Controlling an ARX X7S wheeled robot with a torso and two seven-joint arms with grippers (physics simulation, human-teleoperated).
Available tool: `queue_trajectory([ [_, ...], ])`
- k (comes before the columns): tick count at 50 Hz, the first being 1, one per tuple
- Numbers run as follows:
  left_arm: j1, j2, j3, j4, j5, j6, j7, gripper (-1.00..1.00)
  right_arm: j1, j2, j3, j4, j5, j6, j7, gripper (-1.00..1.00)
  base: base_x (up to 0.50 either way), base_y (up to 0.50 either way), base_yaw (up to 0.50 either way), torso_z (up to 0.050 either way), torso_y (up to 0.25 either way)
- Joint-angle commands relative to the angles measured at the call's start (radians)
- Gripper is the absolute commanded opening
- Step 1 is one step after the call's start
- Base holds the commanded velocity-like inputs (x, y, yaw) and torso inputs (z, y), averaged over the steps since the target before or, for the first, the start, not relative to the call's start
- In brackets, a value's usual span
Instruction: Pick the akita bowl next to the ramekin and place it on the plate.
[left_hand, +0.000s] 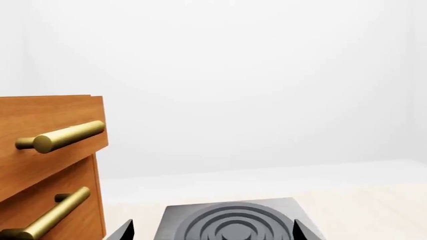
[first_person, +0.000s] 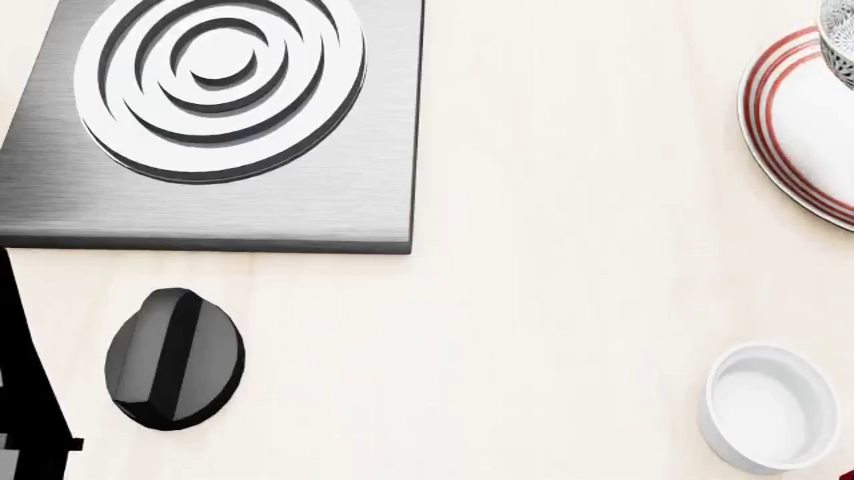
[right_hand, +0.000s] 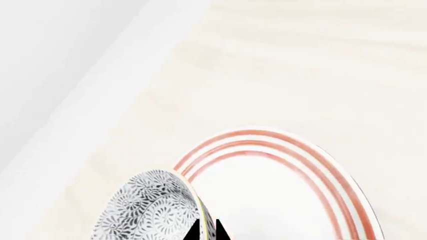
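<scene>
**Three cameras, two overlaps**

The head camera looks almost straight down, close over the desk (first_person: 561, 250). The left wrist camera sits low and looks level across the burner (left_hand: 233, 225) to the wall; the head view shares that burner (first_person: 220, 80). The right wrist camera looks steeply down at the plate (right_hand: 293, 195), cropped at the head view's right edge (first_person: 801, 120).

- Akita bowl (right_hand: 150, 210): grey-and-white floral speckle.
- Plate (right_hand: 280, 195): white, concentric red rings at rim.
- Ramekin (first_person: 771, 405): plain glossy white.
- Burner (first_person: 220, 80): white rings on brushed grey.
- Knob (first_person: 174, 358): black.
- Drawer fronts (left_hand: 47, 150): brown wood, brass handles.
</scene>
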Motion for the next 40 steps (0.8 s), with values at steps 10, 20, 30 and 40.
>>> queue_trajectory([
  [10,0.000,0.006,-0.004,-0.016,0.000,0.001,0.005,1.00,0.009,-0.011,0.098,0.072,-0.145,-0.057,-0.053,-1.00,0.00,0.00,0.00,0.000,0.000],
  [20,0.001,0.008,-0.004,-0.019,0.003,0.001,0.009,1.00,0.009,-0.016,0.231,0.072,-0.291,-0.055,-0.078,-1.00,0.00,0.00,0.00,0.000,0.000],
  [30,0.002,0.010,-0.004,-0.017,0.006,-0.003,0.009,1.00,0.014,-0.017,0.334,0.072,-0.413,-0.051,-0.093,-1.00,0.00,0.00,0.00,0.000,0.001],
  [40,0.004,0.011,-0.003,-0.017,0.009,-0.004,0.011,1.00,-0.005,-0.027,0.434,0.072,-0.511,-0.053,-0.109,-1.00,0.00,0.00,0.00,0.000,0.000],
])
